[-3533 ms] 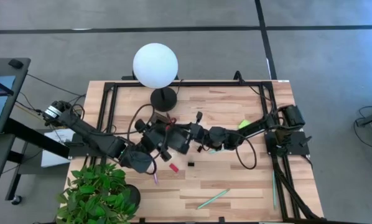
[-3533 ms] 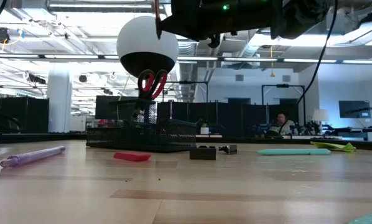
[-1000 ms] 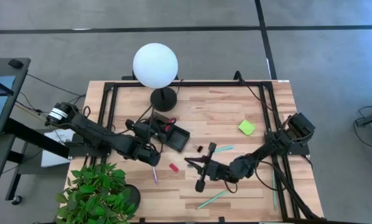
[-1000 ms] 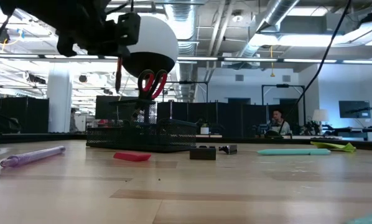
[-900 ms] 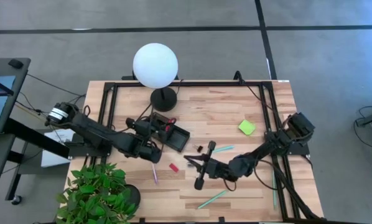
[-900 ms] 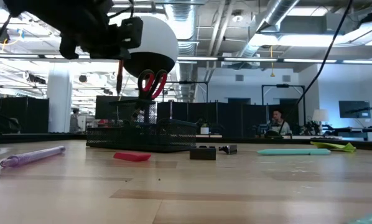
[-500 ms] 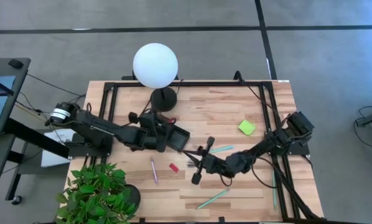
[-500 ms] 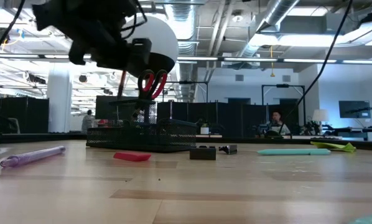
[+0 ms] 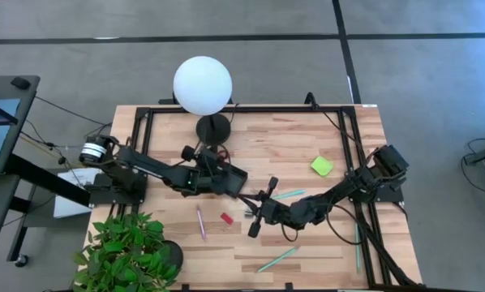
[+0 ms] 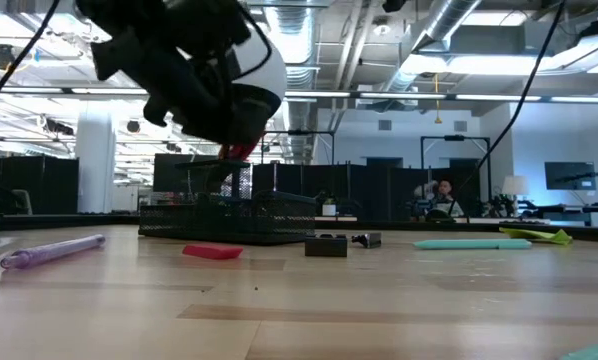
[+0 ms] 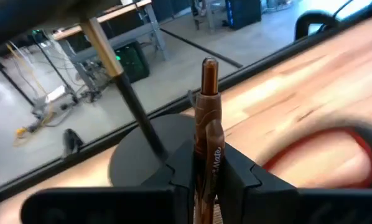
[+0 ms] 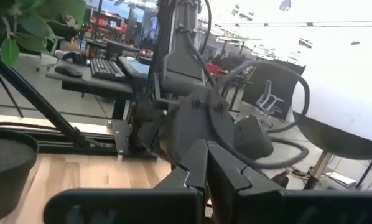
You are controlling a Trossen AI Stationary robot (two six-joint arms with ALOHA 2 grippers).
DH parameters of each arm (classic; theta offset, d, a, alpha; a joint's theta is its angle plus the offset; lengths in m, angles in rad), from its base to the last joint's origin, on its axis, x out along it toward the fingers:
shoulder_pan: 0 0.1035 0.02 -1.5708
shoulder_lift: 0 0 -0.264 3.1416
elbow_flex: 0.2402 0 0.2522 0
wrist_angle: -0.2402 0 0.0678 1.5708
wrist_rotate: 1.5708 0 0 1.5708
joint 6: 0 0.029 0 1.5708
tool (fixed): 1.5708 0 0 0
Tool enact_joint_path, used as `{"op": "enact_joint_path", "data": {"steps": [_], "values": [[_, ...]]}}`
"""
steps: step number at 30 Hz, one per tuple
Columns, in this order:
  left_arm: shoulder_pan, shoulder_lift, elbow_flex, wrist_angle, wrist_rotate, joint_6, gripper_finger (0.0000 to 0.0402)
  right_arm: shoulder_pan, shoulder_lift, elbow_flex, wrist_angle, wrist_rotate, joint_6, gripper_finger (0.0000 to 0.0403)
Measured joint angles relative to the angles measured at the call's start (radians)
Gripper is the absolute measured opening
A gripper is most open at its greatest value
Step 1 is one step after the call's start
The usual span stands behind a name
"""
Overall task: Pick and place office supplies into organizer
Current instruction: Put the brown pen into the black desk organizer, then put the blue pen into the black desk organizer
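My left gripper [image 9: 218, 173] hovers over the black organizer [image 9: 233, 182] near the lamp base and is shut on a dark brown pen [image 11: 208, 124]. Red-handled scissors [image 11: 335, 149] stand in the organizer, half hidden by my left arm in the low view. A purple pen [image 9: 200, 221] and a small red block [image 9: 225, 217] lie flat on the table near the organizer. My right gripper [image 9: 251, 214] is shut and holds nothing, a little to the right of the block. Two small black clips [image 10: 326, 245] lie on the table. My left gripper pinches the brown pen's barrel [image 11: 206, 163] between its two fingers [image 11: 239, 177]. Most of the pen sticks out past the fingertips, ending in its coppery tip [image 11: 209, 65]. The pen is lifted clear of the table and the organizer.
The lamp, with its white globe [image 9: 202, 85] and round black base [image 9: 212, 128], stands just beyond the organizer. A lime-green sticky pad [image 9: 321, 165] and light-green pens [image 9: 288, 195] [image 9: 276, 259] lie on the right half. A potted plant [image 9: 129, 251] is at the near left corner.
My left gripper has carried the brown pen toward the table's far edge, sinking over the organizer and rolling at the wrist, so the pen no longer hangs straight down. My right gripper has moved toward the table's near edge, still shut.
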Motion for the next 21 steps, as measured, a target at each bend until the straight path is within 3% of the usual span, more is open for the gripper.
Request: {"op": "enact_joint_path", "data": {"steps": [10, 17, 19, 21], "values": [[0.000, 0.007, 0.015, -0.020, 0.048, 0.030, 0.0087, -0.006, 0.000, 0.000, -0.028, 0.000, 0.000, 0.0000], [-0.010, 0.007, 0.078, -0.027, 0.049, 0.208, 0.0130, -0.005, 0.000, 0.000, -0.028, 0.006, -0.001, 0.0000], [-0.027, 0.007, 0.117, -0.023, 0.047, 0.282, 0.0138, -0.001, 0.000, 0.000, -0.028, 0.032, -0.025, 0.0000], [-0.048, 0.007, 0.156, -0.034, 0.045, 0.343, 0.0144, 0.012, -0.003, 0.000, -0.029, 0.125, -0.078, 0.0000]]}}
